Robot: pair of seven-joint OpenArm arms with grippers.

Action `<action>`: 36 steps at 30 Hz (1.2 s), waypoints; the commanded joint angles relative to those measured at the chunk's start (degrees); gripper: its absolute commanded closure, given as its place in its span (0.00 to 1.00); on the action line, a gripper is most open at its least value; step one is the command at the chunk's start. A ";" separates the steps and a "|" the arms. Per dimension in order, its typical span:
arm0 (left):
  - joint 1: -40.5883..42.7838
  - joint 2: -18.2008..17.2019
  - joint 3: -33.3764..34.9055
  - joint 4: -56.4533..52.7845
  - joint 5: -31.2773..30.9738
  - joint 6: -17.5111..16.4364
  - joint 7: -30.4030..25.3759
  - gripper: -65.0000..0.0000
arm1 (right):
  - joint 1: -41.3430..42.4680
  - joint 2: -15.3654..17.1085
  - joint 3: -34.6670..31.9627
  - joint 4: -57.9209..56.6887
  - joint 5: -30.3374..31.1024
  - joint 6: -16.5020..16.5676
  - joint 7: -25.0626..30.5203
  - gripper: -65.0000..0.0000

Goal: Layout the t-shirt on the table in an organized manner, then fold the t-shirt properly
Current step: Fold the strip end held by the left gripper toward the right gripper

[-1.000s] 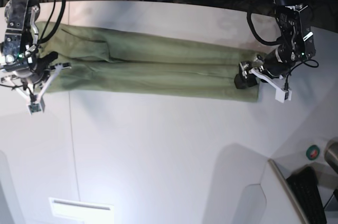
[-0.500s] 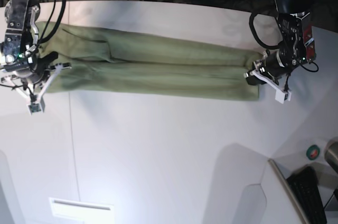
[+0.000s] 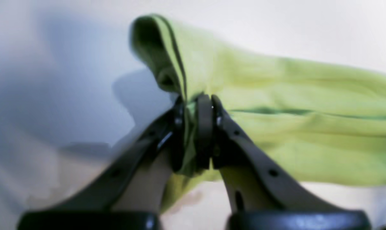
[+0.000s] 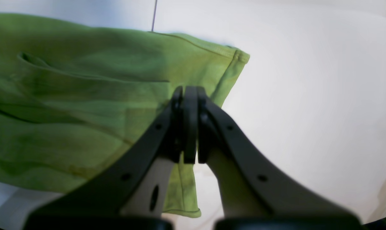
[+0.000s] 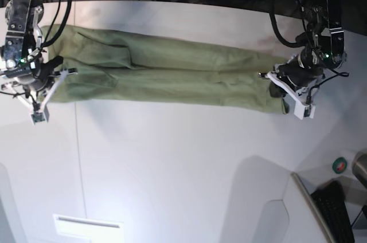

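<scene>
Since it's thin cotton, the t-shirt should handle light, limp and non-slip, sagging between grip points (so take it at hemmed end corners, not mid-cloth). Sage green, folded into a long narrow band across the far side of the tabletop. Left hand is clamped on a bunched fold at its end; right hand is pinched together on the opposite hemmed end.

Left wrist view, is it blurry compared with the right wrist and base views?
Left wrist view: soft all over, t-shirt and left gripper smeared. Right wrist view: sharper, hem stitching readable beside the right gripper. Base view: glare washes the table.
</scene>
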 commanded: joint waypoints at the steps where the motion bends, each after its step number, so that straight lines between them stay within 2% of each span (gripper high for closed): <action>1: -0.04 -0.44 1.37 2.54 -0.66 0.68 -0.66 1.00 | 0.53 0.62 0.16 0.83 0.14 0.10 0.76 1.00; 4: 0.23 -0.36 8.14 5.00 -0.66 3.59 -0.66 1.00 | 0.53 0.62 0.16 0.83 0.14 0.10 0.76 1.00; 8: -1.09 1.23 15.70 4.38 -0.66 9.56 -0.66 1.00 | 0.53 0.62 0.16 0.83 0.14 0.10 0.76 1.00; 9: -1.71 1.67 17.28 4.21 -0.75 9.83 -0.66 1.00 | 0.53 0.62 0.16 0.83 0.14 0.10 0.76 1.00; 19: -5.84 8.35 25.37 -0.89 -0.75 9.83 -0.66 1.00 | 0.53 0.62 0.16 0.83 0.14 0.10 0.76 1.00; 24: -7.60 11.25 26.78 -5.02 -0.75 9.83 -0.84 1.00 | 0.53 0.62 0.16 0.83 0.14 0.10 0.76 1.00; 36: -11.03 14.59 28.27 -9.77 -0.66 9.83 -1.01 1.00 | 0.53 0.62 0.16 0.83 0.14 0.10 0.76 1.00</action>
